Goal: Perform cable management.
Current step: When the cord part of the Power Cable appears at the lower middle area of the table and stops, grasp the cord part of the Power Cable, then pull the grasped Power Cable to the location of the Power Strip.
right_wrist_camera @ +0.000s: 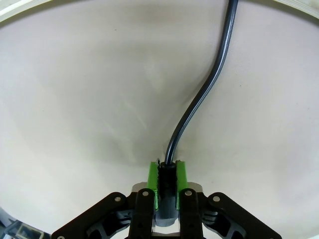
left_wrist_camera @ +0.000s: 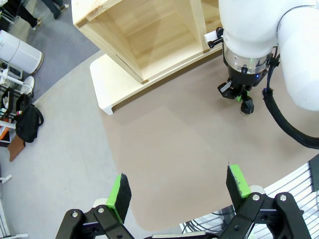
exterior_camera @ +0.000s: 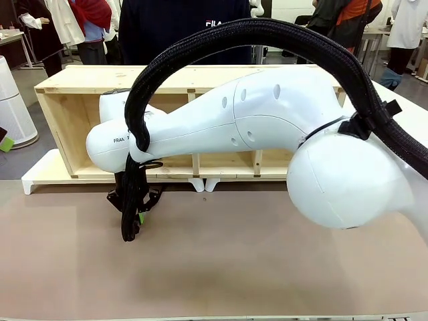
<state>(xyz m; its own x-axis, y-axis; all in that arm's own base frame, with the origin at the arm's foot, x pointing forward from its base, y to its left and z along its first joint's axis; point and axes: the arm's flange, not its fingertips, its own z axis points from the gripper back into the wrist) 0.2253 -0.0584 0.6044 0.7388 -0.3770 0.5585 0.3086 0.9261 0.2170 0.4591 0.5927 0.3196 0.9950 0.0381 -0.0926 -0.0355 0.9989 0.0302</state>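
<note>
The cable (right_wrist_camera: 201, 95) is being clamped at its end by the right end effector (right_wrist_camera: 167, 168) near the counter's (exterior_camera: 267, 267) far edge, its length lying straight ahead; the left end effector (left_wrist_camera: 178, 180), farther off, is being held apart.

Bare tabletop (exterior_camera: 267, 274) before wooden shelf (exterior_camera: 67, 87)

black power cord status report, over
Right gripper shut on the thin black power cord, low over the brown table. Left gripper open, holding nothing. Pale wooden shelf close behind the right gripper.
</note>
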